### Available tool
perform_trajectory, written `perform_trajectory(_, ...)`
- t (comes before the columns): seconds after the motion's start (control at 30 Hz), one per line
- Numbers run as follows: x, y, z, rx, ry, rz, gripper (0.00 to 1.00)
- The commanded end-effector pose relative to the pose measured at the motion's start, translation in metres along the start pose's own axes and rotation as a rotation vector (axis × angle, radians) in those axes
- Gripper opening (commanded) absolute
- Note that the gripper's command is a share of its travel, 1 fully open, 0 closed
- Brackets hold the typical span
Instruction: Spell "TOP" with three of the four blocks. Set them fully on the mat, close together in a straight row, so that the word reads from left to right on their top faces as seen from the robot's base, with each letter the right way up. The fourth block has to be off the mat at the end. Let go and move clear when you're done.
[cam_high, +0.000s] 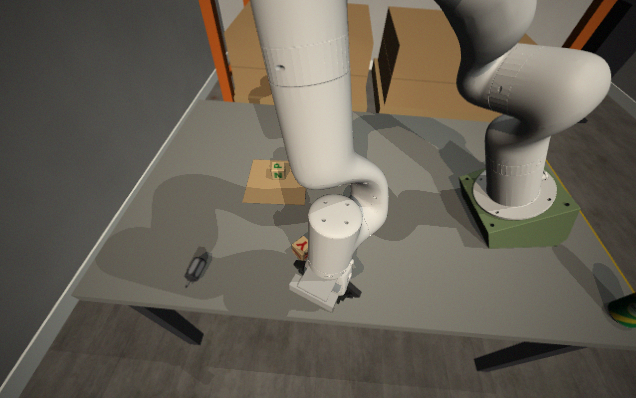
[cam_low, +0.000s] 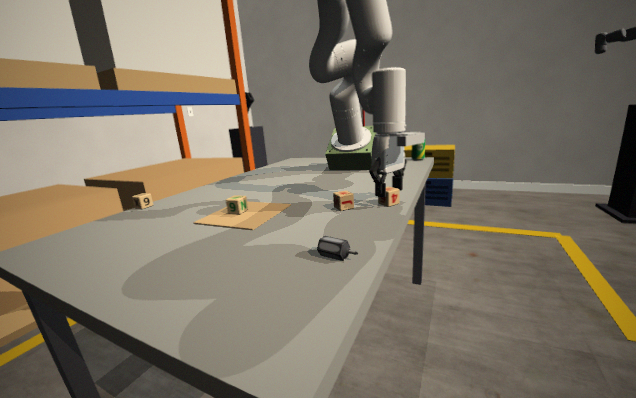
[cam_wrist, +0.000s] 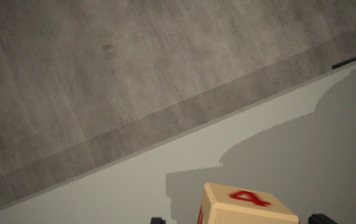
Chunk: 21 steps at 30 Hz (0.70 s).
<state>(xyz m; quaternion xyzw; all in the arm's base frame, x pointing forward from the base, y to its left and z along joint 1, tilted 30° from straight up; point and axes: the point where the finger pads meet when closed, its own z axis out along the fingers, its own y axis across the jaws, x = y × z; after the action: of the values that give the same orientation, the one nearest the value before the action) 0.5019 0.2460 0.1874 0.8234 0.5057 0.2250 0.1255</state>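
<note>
A tan mat (cam_high: 274, 182) lies on the grey table, and a block with green letters (cam_high: 278, 170) stands on it; it also shows in the exterior view (cam_low: 236, 204). A block with a red Y on top (cam_high: 300, 247) stands off the mat beside my wrist, and it shows in the exterior view too (cam_low: 343, 200). My gripper (cam_low: 387, 190) is open and low at the table's near edge, its fingers on either side of a block with a red 4 on one face (cam_low: 390, 196). That block fills the bottom of the wrist view (cam_wrist: 250, 205). Another block (cam_low: 143, 200) sits at the table's far edge.
A small dark motor (cam_high: 196, 267) lies on the table left of the gripper. My green base (cam_high: 520, 207) stands at the right. A green can (cam_high: 622, 310) sits at the table's corner. Cardboard boxes (cam_high: 430, 60) stand behind the table. The table edge runs right beside the gripper.
</note>
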Motion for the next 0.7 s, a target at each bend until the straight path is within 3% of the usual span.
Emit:
perform_trajectory(0.0, 0.001, 0.001, 0.013, -0.004, 0.006, 0.001, 0.87)
perform_trajectory(0.67, 0.001, 0.001, 0.024, -0.004, 0.006, 0.001, 0.87)
